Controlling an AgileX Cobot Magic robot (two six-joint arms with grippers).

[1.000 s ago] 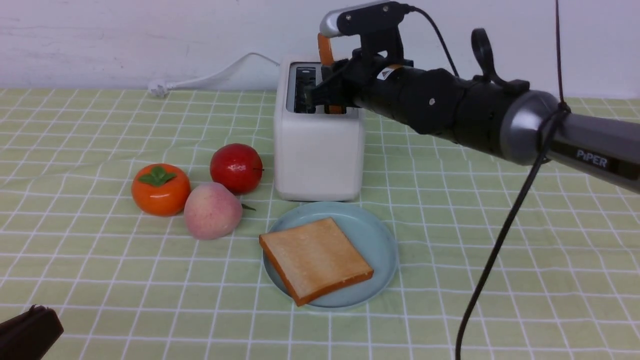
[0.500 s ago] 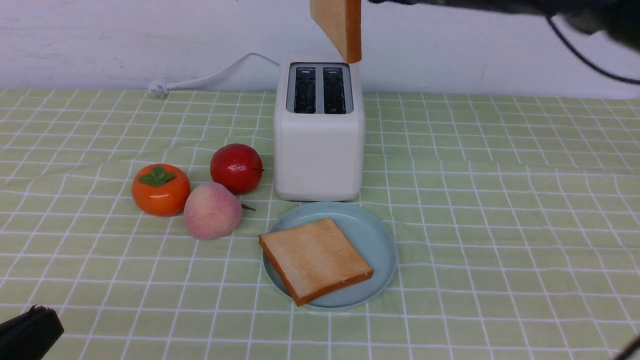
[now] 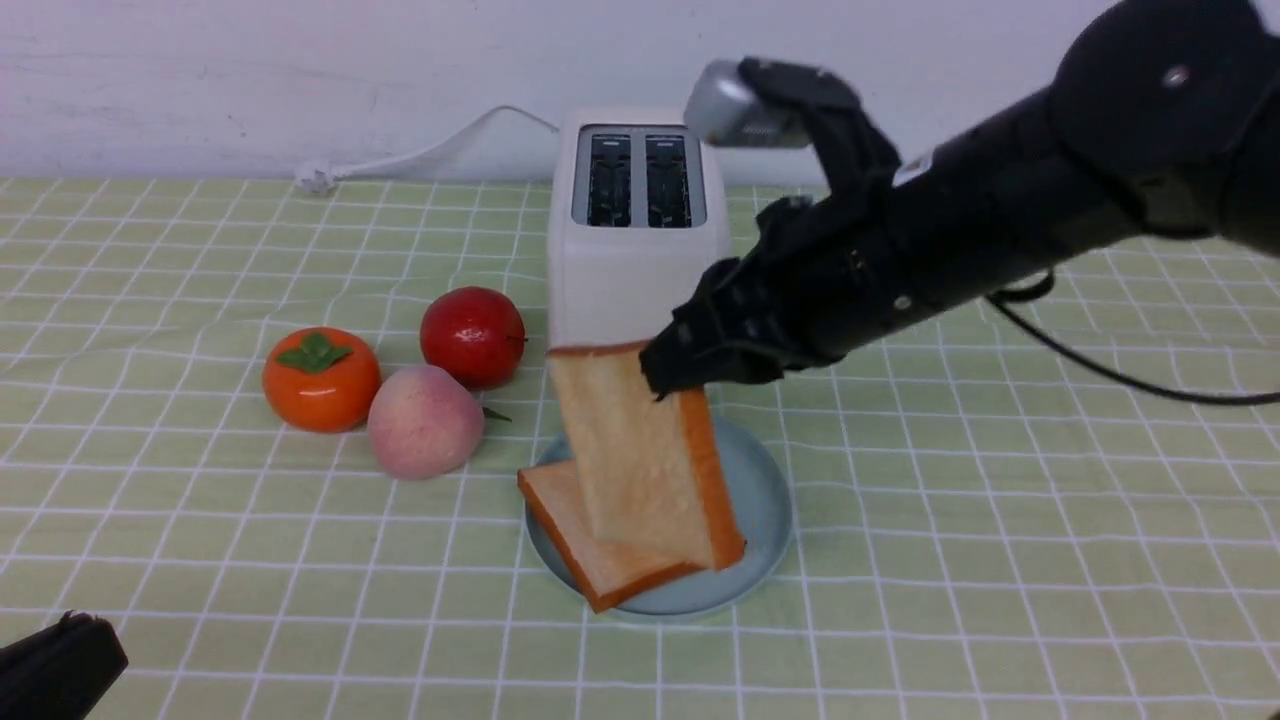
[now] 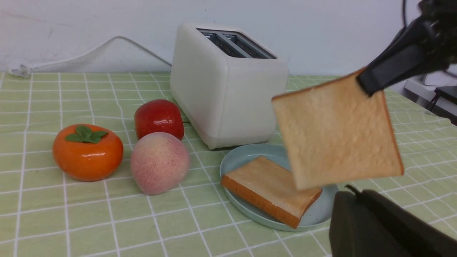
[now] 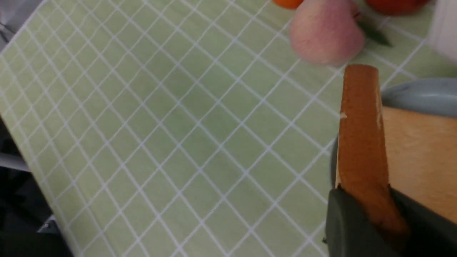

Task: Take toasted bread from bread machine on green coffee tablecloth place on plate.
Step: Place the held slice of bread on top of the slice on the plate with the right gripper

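The white bread machine [image 3: 635, 250] stands on the green coffee tablecloth [image 3: 1000, 520] with both slots empty. In front of it, one slice of toasted bread [image 3: 562, 520] lies flat on the pale blue plate [image 3: 765, 500]. My right gripper [image 3: 682, 378] is shut on the top corner of a second slice [image 3: 640, 450], which hangs nearly upright over the plate and the flat slice. I cannot tell whether they touch. In the right wrist view the crust [image 5: 360, 125] is pinched between the right gripper [image 5: 371, 217]. My left gripper [image 4: 353, 194] rests shut and empty at the near left corner [image 3: 60, 665].
An orange persimmon [image 3: 320, 378], a red apple [image 3: 472, 335] and a peach [image 3: 425, 420] sit left of the toaster and plate. The toaster's white cord [image 3: 420, 155] runs along the back wall. The right arm [image 3: 1000, 230] reaches in from the right above the cloth.
The right arm pulled the slice up out of the toaster's right slot, raised it high, then carried it forward and down over the plate. The left gripper stayed put.
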